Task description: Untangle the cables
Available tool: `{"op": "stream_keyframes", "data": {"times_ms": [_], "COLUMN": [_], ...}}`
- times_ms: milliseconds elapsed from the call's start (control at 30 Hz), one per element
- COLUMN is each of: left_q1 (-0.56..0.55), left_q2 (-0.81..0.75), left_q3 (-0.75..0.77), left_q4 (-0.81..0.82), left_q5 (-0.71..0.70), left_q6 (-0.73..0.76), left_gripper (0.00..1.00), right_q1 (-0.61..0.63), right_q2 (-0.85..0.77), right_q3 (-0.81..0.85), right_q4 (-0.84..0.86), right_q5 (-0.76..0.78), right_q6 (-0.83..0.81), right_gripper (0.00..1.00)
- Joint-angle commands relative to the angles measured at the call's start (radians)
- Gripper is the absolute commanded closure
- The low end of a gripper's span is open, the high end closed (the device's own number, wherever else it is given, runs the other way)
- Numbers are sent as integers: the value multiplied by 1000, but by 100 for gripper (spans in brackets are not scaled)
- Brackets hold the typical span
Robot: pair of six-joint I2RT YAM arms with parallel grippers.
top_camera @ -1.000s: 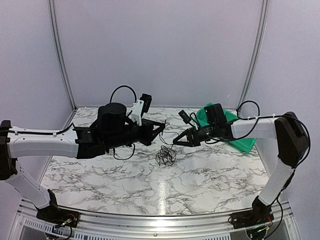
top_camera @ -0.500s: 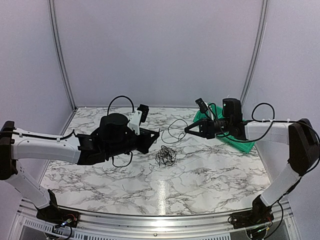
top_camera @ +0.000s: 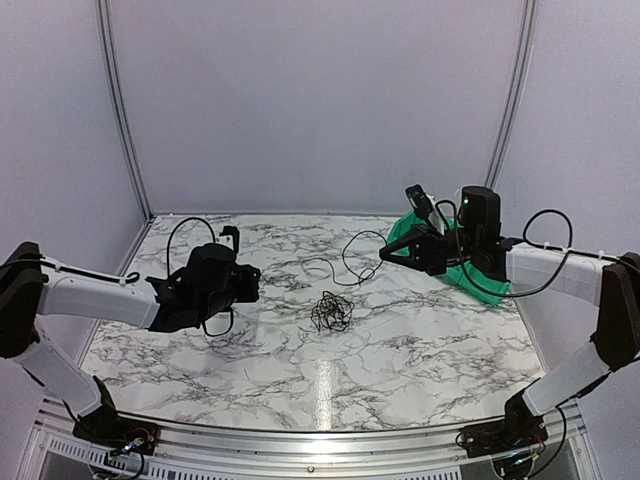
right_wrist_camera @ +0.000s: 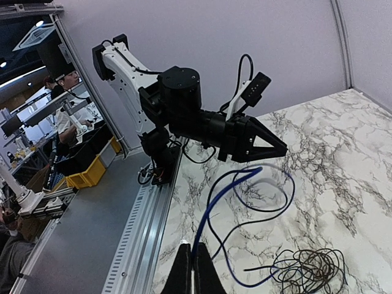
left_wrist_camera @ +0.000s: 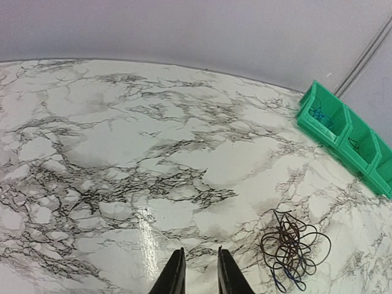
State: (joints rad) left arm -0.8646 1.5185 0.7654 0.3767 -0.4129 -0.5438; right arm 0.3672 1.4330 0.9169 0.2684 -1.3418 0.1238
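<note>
**A:** Where are the cables?

**B:** A loose wad of thin dark cables (top_camera: pixel 332 311) lies on the white marbled counter (top_camera: pixel 420 350), roughly midway between the two arms. The left wrist view picks out one blue strand at the wad's lower edge.

**A:** And the right pincer?

**B:** The right pincer (right_wrist_camera: pixel 193 271) is clamped on a thin blue cable (right_wrist_camera: pixel 206 217), which is held up off the counter. Only the fingertips show, cut off by the bottom of its wrist view. From above, that cable is a dark hairline loop and its colour is lost.

**A:** Does it join the wad?

**B:** I cannot tell. Its low end curls just beside the wad, and the strands are too fine to follow.

**A:** Left pincer?

**B:** The left pincer (left_wrist_camera: pixel 197 278) is narrowly apart with nothing between its fingers, over bare counter left of the wad. From above the gap does not show.

**A:** The bin?

**B:** A green plastic compartment bin (left_wrist_camera: pixel 334 131) sits at the far right. It is cut off by the frame edge and, from above, partly hidden behind the right arm. Its contents are too small to name.
</note>
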Motion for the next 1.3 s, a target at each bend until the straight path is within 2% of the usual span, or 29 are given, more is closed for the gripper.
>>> {"op": "stream_keyframes", "data": {"times_ms": [0,233,400,633,733,833,1033,1267], "left_q1": [20,19,19,-6,-45,-81,-98,-97], "left_q2": [0,-56,-79,-98,-63,-8,104,232], "left_q3": [-12,-6,-4,-4,35,75,132,199], "left_q4": [20,19,22,98,106,104,104,102], "left_q5": [-34,40,138,315,380,437,456,427], "left_q6": [-19,68,108,110,150,176,162,127], "left_gripper": [80,76,70,51,40,36,38,54], "right_q1": [-3,-3,-3,-3,-3,-3,-4,-3], "right_q2": [-16,-2,2,16,19,19,17,17], "right_q3": [0,8,9,11,13,13,13,13], "right_q4": [-10,-41,-58,-71,-77,-79,-86,-84], "right_q5": [-23,-5,33,53,61,65,69,64], "right_q6": [-35,-64,-86,-97,-103,-105,-110,-110], "right_gripper": [100,100,100,100,100,100,100,100]}}
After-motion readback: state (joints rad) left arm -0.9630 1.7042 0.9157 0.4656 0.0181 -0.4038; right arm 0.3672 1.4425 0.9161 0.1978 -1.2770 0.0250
